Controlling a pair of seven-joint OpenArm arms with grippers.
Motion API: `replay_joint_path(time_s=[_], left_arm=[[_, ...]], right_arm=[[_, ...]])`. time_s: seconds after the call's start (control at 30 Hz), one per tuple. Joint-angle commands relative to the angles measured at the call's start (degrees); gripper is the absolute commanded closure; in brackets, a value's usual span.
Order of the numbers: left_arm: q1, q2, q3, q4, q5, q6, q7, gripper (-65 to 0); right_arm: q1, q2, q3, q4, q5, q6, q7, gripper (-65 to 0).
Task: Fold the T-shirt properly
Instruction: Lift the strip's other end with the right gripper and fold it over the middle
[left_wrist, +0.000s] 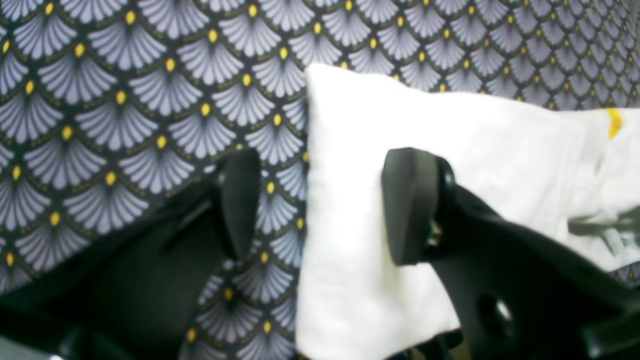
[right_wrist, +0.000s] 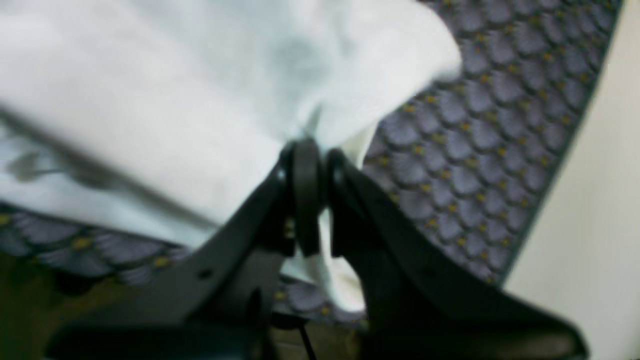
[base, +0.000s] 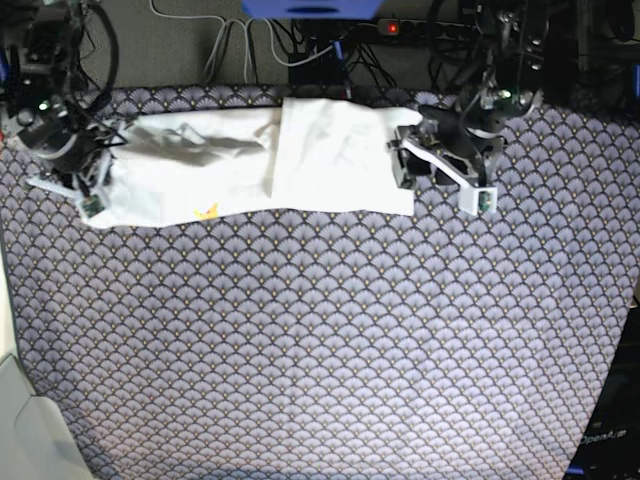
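Note:
The white T-shirt (base: 240, 160) lies as a long band across the far part of the table, plain side up, with a bit of yellow print (base: 207, 211) showing near its front edge. My left gripper (base: 405, 165) is at the shirt's right end. In the left wrist view it (left_wrist: 325, 205) is open and straddles the shirt's edge (left_wrist: 450, 130), one finger (left_wrist: 410, 205) over the cloth and the other (left_wrist: 240, 200) over the tablecloth. My right gripper (base: 92, 190) is at the shirt's left end. In the right wrist view it (right_wrist: 307, 150) is shut on a pinch of white cloth (right_wrist: 175, 75).
A dark fan-patterned tablecloth (base: 320, 340) covers the table. Cables and a power strip (base: 330, 40) lie behind the far edge. The table's left edge borders a pale floor (base: 15, 400), which also shows in the right wrist view (right_wrist: 590, 200).

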Motion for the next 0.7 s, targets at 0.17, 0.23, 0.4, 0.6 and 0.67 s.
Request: replay_joint_path(time_s=[0.17,0.23,0.4,0.6,0.67], left_arm=[[0.30,-0.50,-7.70,1.30,-0.68,-0.24,-0.95,-38.0],[1.53,-0.50,-9.99,1.39,-0.68,-0.33,-0.95,-38.0],[2.58,-0.50,-13.68,2.09,-0.68,-0.33,-0.95,-38.0],[3.64,-0.50,-15.09,2.09,-0.68,-0.33,-0.95,-38.0],[3.99,-0.50,-15.70,2.09,-0.68,-0.33,-0.95,-38.0]], right_arm=[[0.34,-1.52,-5.67,4.84,-1.07,-0.25,1.15,0.0],[0.69,-3.54,-8.66,4.92,-4.85,-0.25,1.15,0.0],[0.87,-10.66,-17.19,5.01,-15.93,-0.25,1.50,0.0],[3.51,-19.19,-26.77,4.84,-28.94,-0.25,1.23,0.0],[4.65,-21.65,-28.97,4.92,-33.16,-0.25,1.23,0.0]])
